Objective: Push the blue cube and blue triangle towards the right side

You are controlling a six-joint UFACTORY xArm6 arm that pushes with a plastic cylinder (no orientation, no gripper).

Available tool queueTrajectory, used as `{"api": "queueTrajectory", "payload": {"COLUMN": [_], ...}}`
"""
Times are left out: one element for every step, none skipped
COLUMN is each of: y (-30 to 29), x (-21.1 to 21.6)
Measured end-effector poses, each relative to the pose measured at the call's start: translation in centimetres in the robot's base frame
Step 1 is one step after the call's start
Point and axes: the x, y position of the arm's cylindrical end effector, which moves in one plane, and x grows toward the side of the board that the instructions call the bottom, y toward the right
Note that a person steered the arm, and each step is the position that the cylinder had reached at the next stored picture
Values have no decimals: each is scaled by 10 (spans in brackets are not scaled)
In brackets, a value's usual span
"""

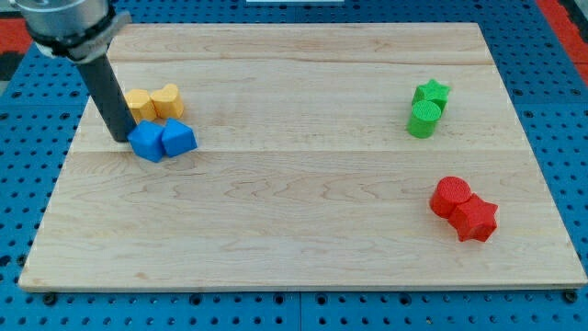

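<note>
The blue cube [146, 142] and the blue triangle [178, 138] sit side by side, touching, at the view's left on the wooden board [294, 230]. The cube is on the left, the triangle on the right. My dark rod comes down from the view's top left, and my tip [124, 138] rests just left of the blue cube, touching or nearly touching its left side.
Two yellow blocks [153, 102] lie just above the blue pair. A green star [432, 92] and green cylinder [423, 119] are at the view's upper right. Two red blocks [464, 210] are at the lower right. The board's edges border a blue pegboard.
</note>
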Motion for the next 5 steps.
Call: {"api": "queueTrajectory", "payload": {"y": [-2,-2,-9,-23,-36], "x": [5,5,5,5,5]}}
